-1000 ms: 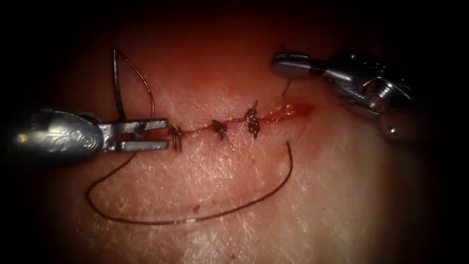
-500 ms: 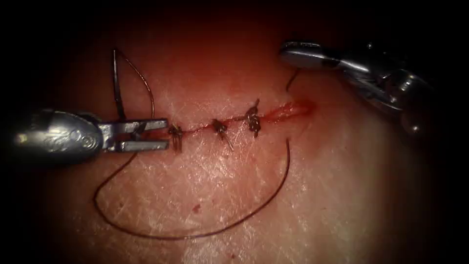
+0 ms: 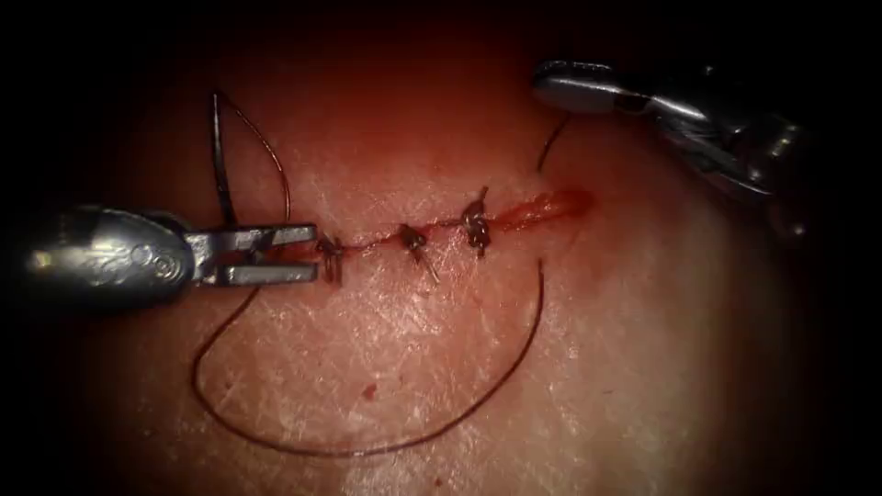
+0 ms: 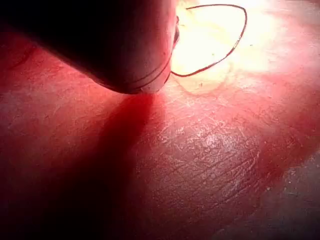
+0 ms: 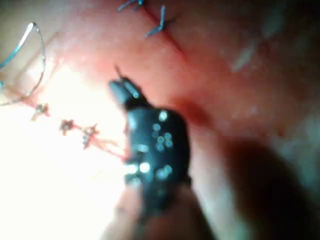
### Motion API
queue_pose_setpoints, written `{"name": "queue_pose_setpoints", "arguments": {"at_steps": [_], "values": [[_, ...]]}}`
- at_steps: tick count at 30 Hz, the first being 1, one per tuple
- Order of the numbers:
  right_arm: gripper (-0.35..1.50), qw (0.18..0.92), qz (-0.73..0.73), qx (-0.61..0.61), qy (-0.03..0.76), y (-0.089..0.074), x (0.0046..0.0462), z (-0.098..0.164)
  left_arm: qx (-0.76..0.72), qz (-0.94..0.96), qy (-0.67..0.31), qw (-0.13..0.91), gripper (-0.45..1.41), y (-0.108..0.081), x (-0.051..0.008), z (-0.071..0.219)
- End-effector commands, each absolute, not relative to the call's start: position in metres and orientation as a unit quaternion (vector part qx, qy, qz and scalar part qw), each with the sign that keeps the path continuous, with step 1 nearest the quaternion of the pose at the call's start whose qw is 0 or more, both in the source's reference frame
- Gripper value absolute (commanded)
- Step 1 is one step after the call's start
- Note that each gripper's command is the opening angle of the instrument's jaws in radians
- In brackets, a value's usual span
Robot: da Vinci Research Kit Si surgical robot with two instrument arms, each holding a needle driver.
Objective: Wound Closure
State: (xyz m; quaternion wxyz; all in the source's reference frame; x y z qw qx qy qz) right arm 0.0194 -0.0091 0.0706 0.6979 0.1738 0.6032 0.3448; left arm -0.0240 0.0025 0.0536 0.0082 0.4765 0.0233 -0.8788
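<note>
The cut runs across the tissue, with three knotted stitches on it and its right end gaping. My right tool is above the cut's right end, shut on the thread, which enters the tissue just above the cut. The thread comes out below the cut and loops wide round to my left tool. That tool lies at the cut's left end, jaws apart, holding the needle between them. The curved needle stands up from its jaws, outside the tissue. The right tool's tip also appears in the right wrist view.
Red fluid fills the unstitched right end of the cut, and a small red spot lies below it. Short cut thread ends stick out of the knots. A thread loop lies on bright tissue beyond the left tool's body.
My right tool has moved up and to the right with the thread, pulling it through the tissue. The big loop below the cut has become narrower and reaches lower. The left tool and the needle have not moved.
</note>
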Motion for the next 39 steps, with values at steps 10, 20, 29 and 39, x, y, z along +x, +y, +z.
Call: {"name": "queue_pose_setpoints", "arguments": {"at_steps": [10,20,29,39], "values": [[0.26,0.695,0.343,0.171,0.609,-0.009,0.0204,0.0714,0.477,-0.879,0.024,0.008,-0.45,0.0026,-0.0241,0.054],[1.4,0.692,0.354,0.139,0.614,-0.0099,0.0178,0.0701,0.47,-0.883,0.024,-0.003,-0.45,0.004,-0.0221,0.0534],[1.47,0.707,0.372,0.075,0.597,-0.0093,0.0115,0.0668,0.487,-0.871,0.044,-0.055,-0.05,0.0046,-0.0213,0.0538],[1.47,0.716,0.364,0.075,0.591,-0.0114,0.0113,0.0675,0.526,-0.819,0.115,-0.2,0.86,0.0049,-0.0191,0.0532]]}}
